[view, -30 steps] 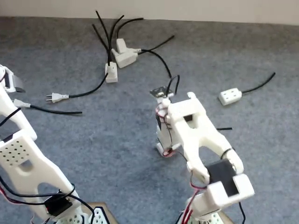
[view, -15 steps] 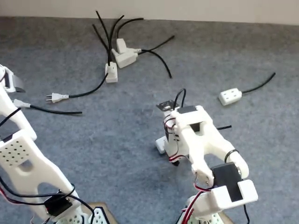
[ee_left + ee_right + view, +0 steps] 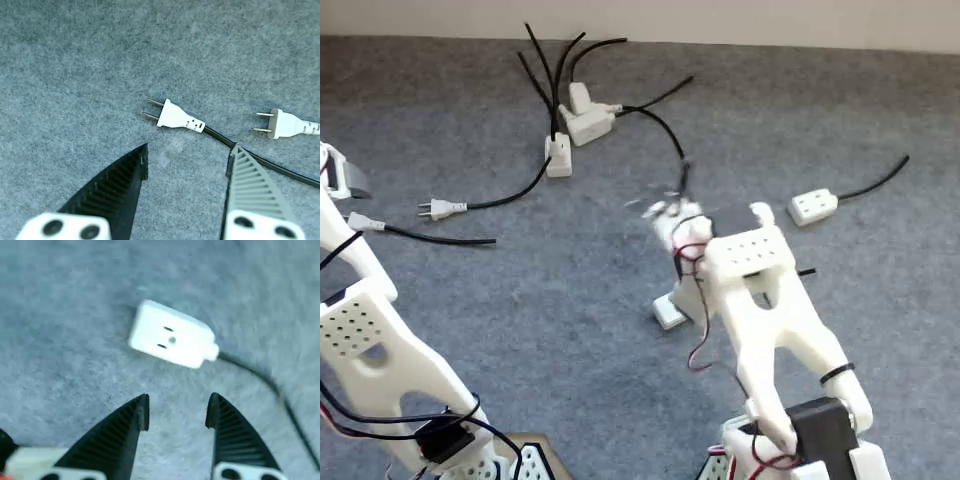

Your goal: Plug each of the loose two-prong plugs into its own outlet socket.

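Your left wrist view gives what the high view cannot: left gripper [image 3: 187, 156] open, one black finger and one grey, nothing between them. The near plug [image 3: 175, 116] sits on the carpet [image 3: 75, 75] just beyond the tips, and the far plug [image 3: 286, 123] is close by, off the grey finger. Both lie flat, long axes roughly parallel, prongs facing the same way, black cords [image 3: 217, 136] trailing behind. The high view places that pair at the table's left side beside the left arm [image 3: 370, 330], prongs toward the left edge, axes running roughly across the table. Your right wrist view: right gripper [image 3: 178, 407], black fingers parted, holding nothing. A white outlet socket [image 3: 172, 340] lies face up just past the tips, long axis across the fingers' line, cord leaving one short end. The high view adds the right arm [image 3: 760, 290] over mid-table, an outlet block [image 3: 669, 312] just beside it, a second outlet block [image 3: 812, 206] to its right, and an outlet cluster [image 3: 575, 125] at the far side. The block just beside the arm is the one the wrist sees.
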You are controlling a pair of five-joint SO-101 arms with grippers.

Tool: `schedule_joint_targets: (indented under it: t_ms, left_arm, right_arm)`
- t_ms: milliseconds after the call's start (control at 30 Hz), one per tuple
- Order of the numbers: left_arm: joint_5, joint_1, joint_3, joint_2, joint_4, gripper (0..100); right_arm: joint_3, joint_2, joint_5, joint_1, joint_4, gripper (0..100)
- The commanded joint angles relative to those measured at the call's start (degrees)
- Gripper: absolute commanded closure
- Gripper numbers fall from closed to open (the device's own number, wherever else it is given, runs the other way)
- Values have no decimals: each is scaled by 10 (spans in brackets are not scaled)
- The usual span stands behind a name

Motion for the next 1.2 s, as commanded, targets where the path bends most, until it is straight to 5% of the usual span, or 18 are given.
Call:
schedule_joint_targets:
  t_ms: [0,400,1167]
  left_arm:
    - [1,-1,-2,-7,-4,744]
    - [1,-1,-2,-6,-6,744]
    - [2,3,-2,-6,-3,744]
  right_arm:
    - [-16,-21,105,-29,-22,800]
    - [22,112,206,-22,-178,803]
    - [150,142,239,-24,-189,803]
